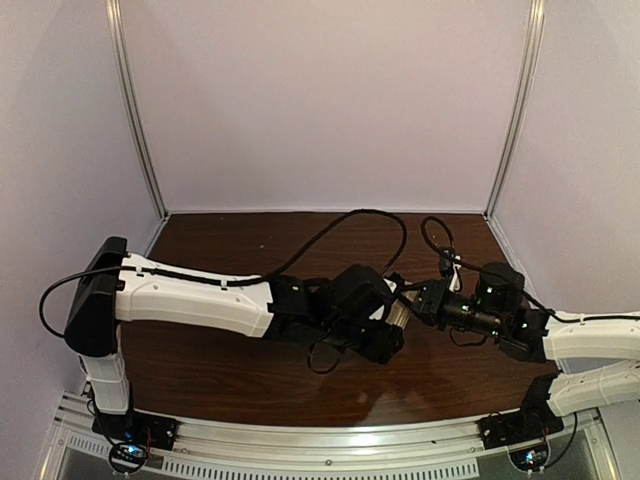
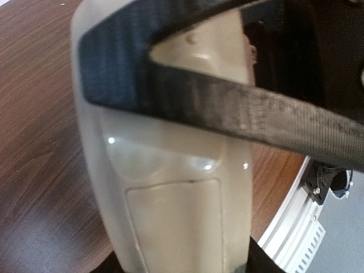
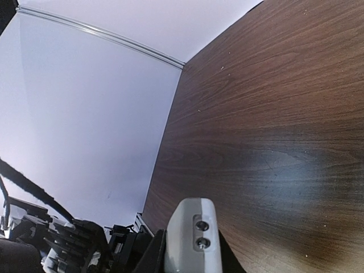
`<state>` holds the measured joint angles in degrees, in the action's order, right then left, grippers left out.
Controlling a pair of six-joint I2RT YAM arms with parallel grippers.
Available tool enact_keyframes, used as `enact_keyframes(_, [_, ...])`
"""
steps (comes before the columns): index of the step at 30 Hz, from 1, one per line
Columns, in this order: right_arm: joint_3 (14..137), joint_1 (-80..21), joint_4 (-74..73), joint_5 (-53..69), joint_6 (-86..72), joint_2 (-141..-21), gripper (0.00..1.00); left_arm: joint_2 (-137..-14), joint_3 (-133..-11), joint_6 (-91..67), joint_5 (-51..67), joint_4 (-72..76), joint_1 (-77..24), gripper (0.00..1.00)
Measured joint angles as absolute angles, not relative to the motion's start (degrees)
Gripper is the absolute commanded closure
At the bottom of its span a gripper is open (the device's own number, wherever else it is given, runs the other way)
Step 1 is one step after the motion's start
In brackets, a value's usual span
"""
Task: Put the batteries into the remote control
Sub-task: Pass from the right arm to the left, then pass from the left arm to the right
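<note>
The remote control [image 2: 170, 170] fills the left wrist view with its pale beige back up, and the outline of the battery cover shows closed. My left gripper [image 2: 179, 266] is shut on its near end, with the dark fingers [image 2: 267, 263] at both sides. My right gripper [image 3: 190, 263] is shut on the other end, a grey-white tip [image 3: 190, 233] with two small holes. One of its black fingers [image 2: 227, 108] crosses the remote's back. In the top view both grippers meet over the table's middle, the left [image 1: 385, 328] and the right [image 1: 422, 300], with a pale bit of remote [image 1: 397, 314] between them. No batteries are in view.
The dark wooden table [image 1: 250, 360] is boxed in by white walls at the back and both sides. An aluminium rail [image 1: 330, 442] runs along the near edge and shows in the left wrist view [image 2: 296, 222]. Black cables [image 1: 370, 225] loop above the arms.
</note>
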<state>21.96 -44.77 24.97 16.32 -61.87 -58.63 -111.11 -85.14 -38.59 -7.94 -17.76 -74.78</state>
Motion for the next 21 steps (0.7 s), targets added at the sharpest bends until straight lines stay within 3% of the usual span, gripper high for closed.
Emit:
enact_keyframes(6, [22.33,-44.73,24.75,16.27,-61.32,-58.35,0.41,-111.07,-85.21,-39.77,-6.96,-17.76,-74.28,0.57])
enact_keyframes(12, [24.29,-44.21,21.80,18.33,-56.75,-53.76,0.03,-104.31,-76.44,-36.21,-0.32,-11.81,-72.38,0.57])
enact_keyframes(21, [28.21,-43.97,24.14,25.15,-48.69,-42.37,0.02,-92.07,-68.10,-32.14,16.73,6.96,-69.52,0.57])
